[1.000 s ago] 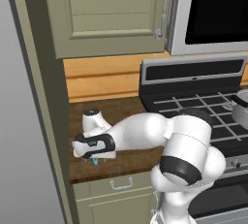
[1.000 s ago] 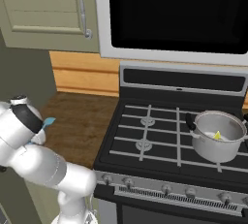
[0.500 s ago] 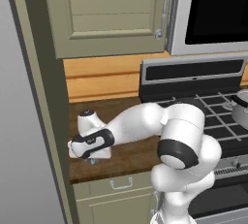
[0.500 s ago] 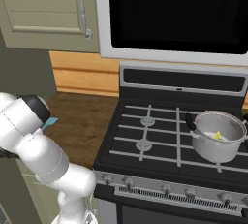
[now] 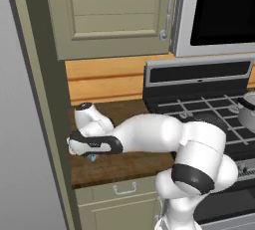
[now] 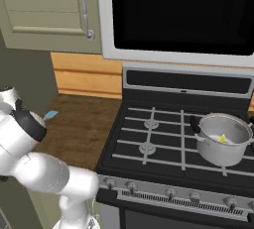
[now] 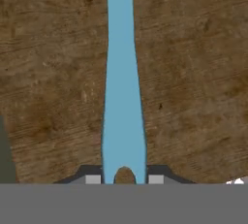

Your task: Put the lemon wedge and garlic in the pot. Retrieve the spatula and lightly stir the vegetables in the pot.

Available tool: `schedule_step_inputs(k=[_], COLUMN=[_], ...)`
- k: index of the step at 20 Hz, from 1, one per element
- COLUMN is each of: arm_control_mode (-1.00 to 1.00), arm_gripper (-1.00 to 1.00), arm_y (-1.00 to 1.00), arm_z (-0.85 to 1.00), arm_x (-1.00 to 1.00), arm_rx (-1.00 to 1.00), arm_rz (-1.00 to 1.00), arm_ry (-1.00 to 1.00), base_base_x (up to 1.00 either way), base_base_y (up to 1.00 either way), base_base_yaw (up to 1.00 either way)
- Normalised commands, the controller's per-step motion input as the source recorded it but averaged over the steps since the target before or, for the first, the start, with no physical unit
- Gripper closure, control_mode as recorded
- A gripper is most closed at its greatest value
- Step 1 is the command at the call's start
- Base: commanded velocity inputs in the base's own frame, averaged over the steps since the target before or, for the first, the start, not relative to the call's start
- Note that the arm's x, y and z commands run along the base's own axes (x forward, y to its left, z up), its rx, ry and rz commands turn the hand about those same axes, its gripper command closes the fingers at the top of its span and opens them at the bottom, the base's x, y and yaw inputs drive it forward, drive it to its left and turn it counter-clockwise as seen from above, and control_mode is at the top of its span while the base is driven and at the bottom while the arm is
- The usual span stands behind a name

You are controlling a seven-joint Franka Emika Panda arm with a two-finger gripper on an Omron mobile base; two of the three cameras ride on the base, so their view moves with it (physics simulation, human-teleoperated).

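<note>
The light-blue spatula (image 7: 122, 97) is held just above the dark wooden counter (image 7: 193, 72), its long handle running straight up the hand view. My gripper (image 7: 124, 178) is shut on the handle's end, one fingertip (image 7: 93, 179) on each side. In the left base view the gripper (image 5: 92, 157) is low over the counter's left end, with a bit of blue showing under it. The spatula's blade (image 6: 50, 115) peeks out beside my arm. The steel pot (image 6: 222, 139) stands on the stove's front right burner with the lemon wedge (image 6: 223, 138) inside. I cannot make out the garlic against the pot's pale inside.
A tall cabinet side (image 5: 45, 99) borders the counter just left of the gripper. The black stove (image 6: 163, 143) lies to the right of the counter, a microwave (image 6: 183, 10) hangs above it, and a wall cabinet (image 5: 114, 10) hangs above the counter.
The jaws have gone from open to shut on the spatula's handle. The hand has shifted a little to the left and up.
</note>
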Motion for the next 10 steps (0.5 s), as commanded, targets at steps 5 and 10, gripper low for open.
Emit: schedule_step_inputs(k=[5, 10], arm_control_mode=[-1.0, -1.0], arm_gripper=[1.0, 1.0], arm_y=[-0.82, -0.94], arm_z=[1.0, 1.0], arm_x=[-1.0, -0.95], arm_rx=[0.31, 0.4], arm_rz=[-0.13, -0.18], arm_ry=[-0.14, 0.06], base_base_x=[0.0, 0.0], base_base_y=[0.0, 0.0], base_base_yaw=[0.0, 0.0])
